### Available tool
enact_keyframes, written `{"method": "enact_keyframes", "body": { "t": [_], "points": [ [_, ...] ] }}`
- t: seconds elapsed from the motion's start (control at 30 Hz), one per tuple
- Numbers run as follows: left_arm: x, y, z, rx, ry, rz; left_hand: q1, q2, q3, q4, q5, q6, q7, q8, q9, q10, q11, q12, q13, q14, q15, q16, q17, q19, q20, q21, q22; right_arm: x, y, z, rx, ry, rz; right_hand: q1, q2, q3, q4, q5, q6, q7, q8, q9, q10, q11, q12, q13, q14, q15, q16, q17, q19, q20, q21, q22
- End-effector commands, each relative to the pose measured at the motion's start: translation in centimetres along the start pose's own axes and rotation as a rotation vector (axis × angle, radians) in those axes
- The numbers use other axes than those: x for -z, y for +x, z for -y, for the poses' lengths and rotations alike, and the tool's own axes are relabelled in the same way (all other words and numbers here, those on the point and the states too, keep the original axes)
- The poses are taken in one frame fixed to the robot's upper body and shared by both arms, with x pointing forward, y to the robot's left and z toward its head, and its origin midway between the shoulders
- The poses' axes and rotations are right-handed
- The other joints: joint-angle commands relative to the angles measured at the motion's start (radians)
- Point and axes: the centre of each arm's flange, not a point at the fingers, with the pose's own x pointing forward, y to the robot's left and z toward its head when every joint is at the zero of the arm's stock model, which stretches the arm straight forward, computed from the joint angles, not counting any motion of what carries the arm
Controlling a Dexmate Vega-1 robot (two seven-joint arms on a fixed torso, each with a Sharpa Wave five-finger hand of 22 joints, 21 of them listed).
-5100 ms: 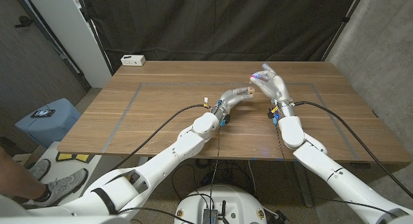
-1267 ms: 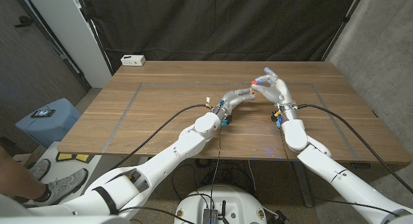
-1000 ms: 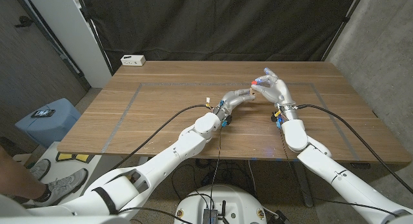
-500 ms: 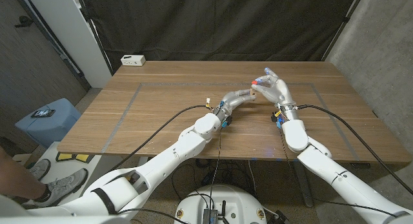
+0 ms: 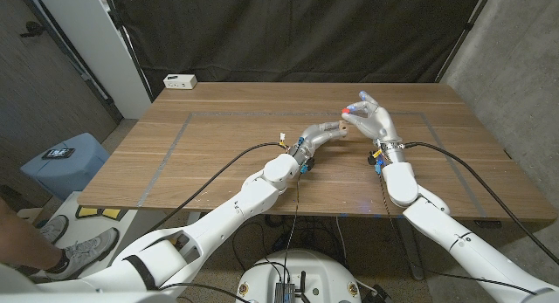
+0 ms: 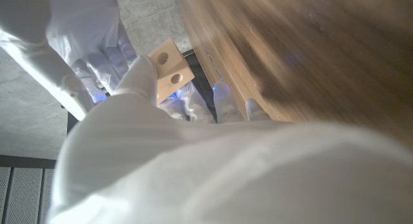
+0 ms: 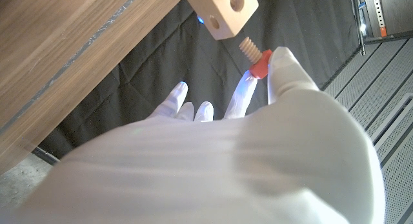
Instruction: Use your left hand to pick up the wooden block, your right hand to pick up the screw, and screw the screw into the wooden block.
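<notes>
**A:** Over the middle of the wooden table (image 5: pixel 218 154), the left hand (image 5: pixel 321 133) holds the wooden block (image 5: pixel 335 124) up off the surface. How will that block handle?

**B:** Light and stiff, by the look of it, with flat faces that give the fingers a sure seat. In the left wrist view the block (image 6: pixel 169 68) juts past the fingers with two holes on the face that shows; the grip sits on the end nearest the palm, which leaves those holes free. That is the place to keep hold.

**A:** And on the other side of the block?

**B:** The right hand (image 5: pixel 370 118) pinches the screw (image 5: pixel 348 107) by its red head, the other fingers spread wide. In the right wrist view the screw (image 7: pixel 254 58) shows a pale threaded shank pointing at the block (image 7: pixel 222 11), its tip just short of the near edge. It may be plastic or wood; the view is too soft to say. Small and light, it could slip or tilt, so the head is the only sensible hold.

**A:** Room to work?

**B:** Plenty, I'd judge. Both hands meet in the air well in from the table's edges, with bare board under them. A white box (image 5: pixel 180 80) sits far beyond the left hand, near the back corner.
</notes>
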Motion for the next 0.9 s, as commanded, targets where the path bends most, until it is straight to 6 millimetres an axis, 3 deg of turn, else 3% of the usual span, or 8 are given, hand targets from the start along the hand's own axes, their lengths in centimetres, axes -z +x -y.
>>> {"method": "enact_keyframes", "body": {
  "t": [0.03,0.43,0.9],
  "points": [
    [-0.07,-0.01,0.08,0.004,0.013,0.004,-0.002,0.003,0.001,-0.002,0.004,0.008,-0.003,0.006,0.002,0.007,-0.002,0.006,0.004,0.008,-0.067,0.007,0.003,0.005,0.004,0.006,0.003,-0.07,0.04,0.14,0.006,0.007,-0.003,-0.01,-0.006,0.001,0.004,0.0,0.012,0.005,-0.001,-0.001,0.008,-0.001,0.004,0.006,0.004,-0.015,0.002,0.004,0.003,0.009,-0.002,0.002],
    [-0.16,0.22,-0.05,0.011,0.025,0.003,-0.007,0.003,-0.001,0.0,0.003,0.008,-0.003,0.005,0.002,0.008,-0.002,0.006,0.005,0.01,-0.067,0.007,0.003,0.006,0.005,0.006,0.003,0.03,0.29,0.09,0.009,0.016,-0.01,-0.017,-0.012,0.003,0.004,0.001,0.019,0.007,-0.005,-0.01,0.008,0.002,0.004,0.006,0.003,-0.015,0.002,0.005,0.002,0.008,-0.003,0.002],
    [-0.16,0.51,-0.13,0.021,0.033,0.003,-0.016,0.004,-0.003,0.003,0.003,0.009,-0.002,0.005,0.002,0.011,-0.002,0.007,0.005,0.013,-0.066,0.008,0.004,0.007,0.003,0.006,0.003,0.29,0.39,0.01,0.009,0.022,-0.018,-0.024,-0.021,0.007,0.003,0.006,0.038,0.017,-0.011,-0.029,0.009,-0.012,0.003,0.006,0.002,-0.02,0.002,0.004,0.002,0.006,-0.003,0.002]
  ]
}}
